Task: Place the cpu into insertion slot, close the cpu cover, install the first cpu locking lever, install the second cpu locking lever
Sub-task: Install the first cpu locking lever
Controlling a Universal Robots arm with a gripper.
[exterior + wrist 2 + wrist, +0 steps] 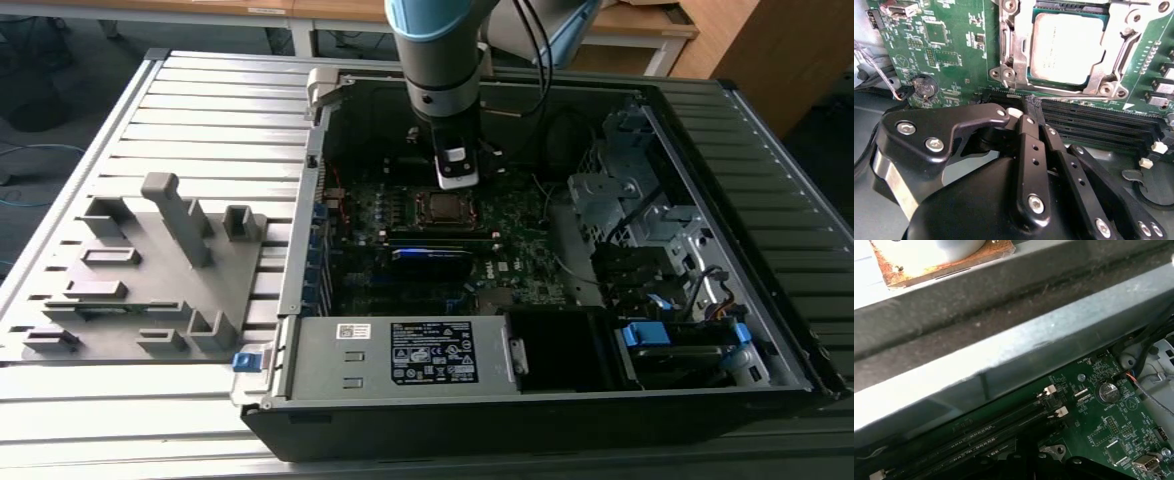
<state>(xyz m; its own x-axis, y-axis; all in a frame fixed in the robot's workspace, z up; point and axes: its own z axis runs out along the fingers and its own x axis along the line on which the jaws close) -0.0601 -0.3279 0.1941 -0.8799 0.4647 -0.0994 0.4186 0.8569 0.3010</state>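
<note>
The cpu (1066,47), a dull silver square, lies in the insertion slot (441,208) on the green motherboard. The silvery cpu cover (1104,75) lies flat around it, with the chip showing through its window. My gripper (1033,107) hovers beside the socket, over the long black memory slots (1094,125). Its black fingers (1029,145) are pressed together and hold nothing. In the exterior view the gripper (457,182) hangs just behind the socket, inside the open computer case (400,420).
A grey metal case wall (1004,355) runs close along the memory slots (994,432). A coin battery (1107,391) sits on the board. Drive cages and cables (641,220) fill the exterior view's right. A grey fixture block (147,270) stands on the table at the exterior view's left.
</note>
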